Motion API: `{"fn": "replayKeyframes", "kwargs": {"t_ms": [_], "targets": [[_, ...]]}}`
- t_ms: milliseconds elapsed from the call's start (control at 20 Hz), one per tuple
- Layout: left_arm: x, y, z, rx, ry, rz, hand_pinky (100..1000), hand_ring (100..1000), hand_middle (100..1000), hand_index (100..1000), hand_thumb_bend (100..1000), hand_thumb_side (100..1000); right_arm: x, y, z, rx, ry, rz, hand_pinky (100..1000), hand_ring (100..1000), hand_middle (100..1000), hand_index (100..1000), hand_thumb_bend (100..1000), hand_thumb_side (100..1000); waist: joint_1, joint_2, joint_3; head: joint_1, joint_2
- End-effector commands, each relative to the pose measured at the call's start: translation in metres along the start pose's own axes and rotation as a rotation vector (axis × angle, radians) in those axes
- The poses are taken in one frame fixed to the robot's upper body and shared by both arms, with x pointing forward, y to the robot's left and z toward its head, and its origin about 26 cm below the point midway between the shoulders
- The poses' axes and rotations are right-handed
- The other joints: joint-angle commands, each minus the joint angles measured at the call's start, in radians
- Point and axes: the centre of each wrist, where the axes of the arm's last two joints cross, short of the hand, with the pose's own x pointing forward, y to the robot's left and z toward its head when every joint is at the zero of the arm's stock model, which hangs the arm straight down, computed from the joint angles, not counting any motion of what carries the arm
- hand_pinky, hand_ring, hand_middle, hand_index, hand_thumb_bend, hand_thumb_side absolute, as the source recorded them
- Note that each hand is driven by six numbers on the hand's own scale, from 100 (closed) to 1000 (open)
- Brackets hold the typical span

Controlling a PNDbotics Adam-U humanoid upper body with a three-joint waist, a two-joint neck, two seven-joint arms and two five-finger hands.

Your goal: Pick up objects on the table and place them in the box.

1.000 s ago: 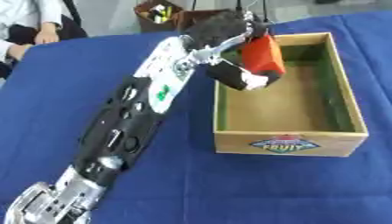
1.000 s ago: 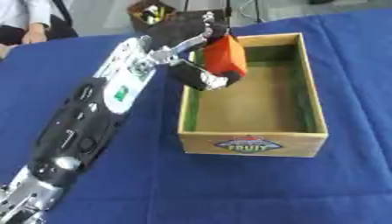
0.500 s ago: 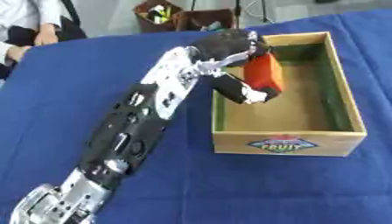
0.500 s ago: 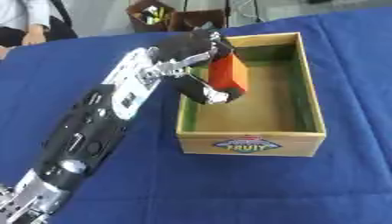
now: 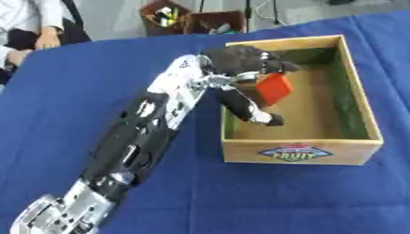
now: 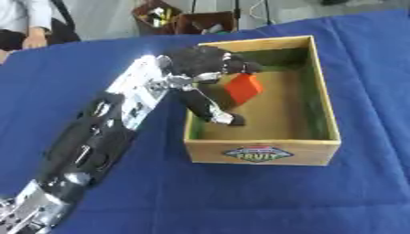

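My left arm reaches in from the lower left, and my left hand (image 5: 244,64) hangs over the near-left part of the wooden box (image 5: 300,153). An orange block (image 5: 274,88) sits tilted inside the box, just under the curled upper fingers. The thumb (image 5: 248,109) stretches to the right and slightly down over the box floor, apart from the block. I cannot tell whether the upper fingers still touch the block. The box carries a "FRUIT" label on its front wall. My right hand shows in neither view.
A blue cloth (image 5: 96,91) covers the table all around the box. Beyond the far table edge stand brown bins (image 5: 192,20) with small items. A person sits at the far left corner, off the table.
My left hand has lowered into the box with the orange block. The thumb has come away from the block and now points to the right and slightly down.
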Motion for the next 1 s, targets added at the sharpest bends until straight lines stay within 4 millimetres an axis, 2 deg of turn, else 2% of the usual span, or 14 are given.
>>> {"fn": "replayKeyframes", "kwargs": {"t_ms": [50,150,250,400,750,1000], "targets": [[-0.003,0.02,0.008,0.101,0.022,-0.012,626,753,726,981,420,829,0.006,-0.003,-0.004,-0.012,-0.03,0.002,898,819,600,780,100,544,-0.012,-0.028,0.004,-0.006,-0.003],[-0.003,0.026,0.013,0.164,0.037,0.003,550,686,638,900,366,808,0.006,-0.003,-0.003,-0.015,-0.029,0.004,897,818,600,780,100,543,-0.014,-0.03,0.007,-0.008,0.0],[-0.004,0.034,0.021,0.251,0.063,0.032,511,645,597,862,287,783,0.006,-0.005,-0.002,-0.02,-0.026,0.007,897,818,600,780,100,543,-0.016,-0.034,0.013,-0.014,0.0],[-0.006,0.048,0.038,0.396,0.111,0.074,445,586,554,838,253,816,0.005,-0.006,-0.001,-0.028,-0.021,0.014,896,818,600,779,100,543,-0.021,-0.041,0.024,-0.025,0.004],[-0.003,0.087,0.077,0.734,0.19,0.139,422,564,540,826,280,861,0.003,-0.009,0.003,-0.043,-0.003,0.026,897,818,599,779,100,546,-0.031,-0.049,0.041,-0.049,0.002],[0.008,0.092,0.102,0.874,0.219,0.175,401,546,524,809,224,848,0.002,-0.011,0.004,-0.056,-0.002,0.036,896,818,599,779,100,545,-0.038,-0.048,0.051,-0.066,0.004]]}}
